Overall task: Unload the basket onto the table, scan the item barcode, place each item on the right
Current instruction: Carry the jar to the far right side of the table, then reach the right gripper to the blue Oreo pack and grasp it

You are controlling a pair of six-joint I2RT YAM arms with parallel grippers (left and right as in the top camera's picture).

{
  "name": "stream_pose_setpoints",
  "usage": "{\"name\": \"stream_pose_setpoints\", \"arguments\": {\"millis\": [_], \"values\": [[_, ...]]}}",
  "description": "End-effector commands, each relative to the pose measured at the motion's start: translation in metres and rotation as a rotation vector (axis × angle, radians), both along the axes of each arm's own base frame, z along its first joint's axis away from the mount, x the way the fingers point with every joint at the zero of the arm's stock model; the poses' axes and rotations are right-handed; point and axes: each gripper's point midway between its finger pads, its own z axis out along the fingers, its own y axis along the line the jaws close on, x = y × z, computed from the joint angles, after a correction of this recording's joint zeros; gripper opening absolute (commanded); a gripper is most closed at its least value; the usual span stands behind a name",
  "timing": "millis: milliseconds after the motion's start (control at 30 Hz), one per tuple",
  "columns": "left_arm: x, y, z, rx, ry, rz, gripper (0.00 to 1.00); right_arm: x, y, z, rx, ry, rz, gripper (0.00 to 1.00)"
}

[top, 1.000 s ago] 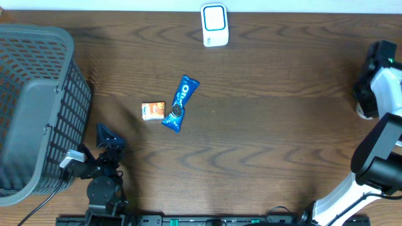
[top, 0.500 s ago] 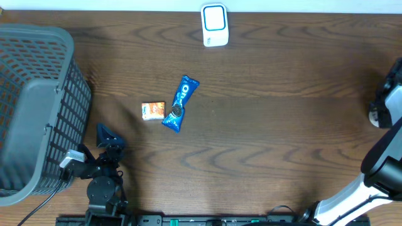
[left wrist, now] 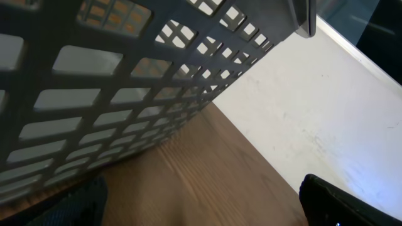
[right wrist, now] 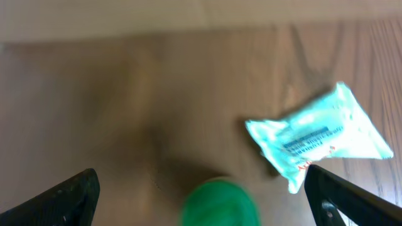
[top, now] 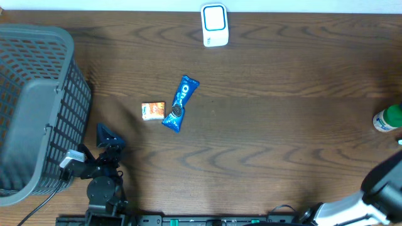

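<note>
At twelve o'clock on the table [top: 282,144], overhead view, stands the white scanner [top: 215,25]; no item near it. Blue cookie packet [top: 181,103] and small orange packet [top: 153,110] lie just beside each other near centre; grey basket [top: 38,107] at nine; green-capped bottle [top: 388,118] at three, on the frame edge, just set down by the right gripper. Left fingers [left wrist: 339,201] spread, empty, close by the basket wall. Right fingers [right wrist: 69,198] spread wide, pinching nothing, green cap [right wrist: 221,202] low between them. Risks: an off-centre close could topple the bottle; a barcode turned away from the scanner gives no read. Right wrist alone shows a pale blue packet [right wrist: 320,135], printed lettering face up, at two o'clock; overhead misses it.
</note>
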Motion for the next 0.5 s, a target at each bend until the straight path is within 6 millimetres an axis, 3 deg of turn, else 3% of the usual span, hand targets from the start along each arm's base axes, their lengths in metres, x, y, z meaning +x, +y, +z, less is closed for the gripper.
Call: {"name": "stream_pose_setpoints", "arguments": {"millis": [0, 33, 100, 233, 400, 467], "values": [[-0.001, 0.002, -0.014, 0.011, 0.047, 0.010, 0.98, 0.019, 0.042, 0.096, -0.062, -0.177, 0.195, 0.99], [-0.001, 0.002, -0.014, 0.011, 0.048, 0.010, 0.98, 0.024, 0.064, 0.110, -0.034, -0.223, 0.268, 0.99], [-0.001, 0.002, -0.014, 0.011, 0.047, 0.010, 0.98, 0.033, 0.127, 0.132, 0.062, -0.312, 0.466, 0.99], [-0.001, 0.002, -0.014, 0.011, 0.048, 0.010, 0.98, 0.044, 0.249, 0.149, 0.221, -0.364, 0.809, 0.99], [-0.001, 0.002, -0.014, 0.011, 0.048, 0.010, 0.98, 0.044, 0.403, 0.125, 0.321, -0.223, 1.219, 0.99], [-0.001, 0.002, -0.014, 0.011, 0.047, 0.010, 0.98, 0.040, 0.454, 0.108, 0.315, -0.147, 1.334, 0.99]]}}
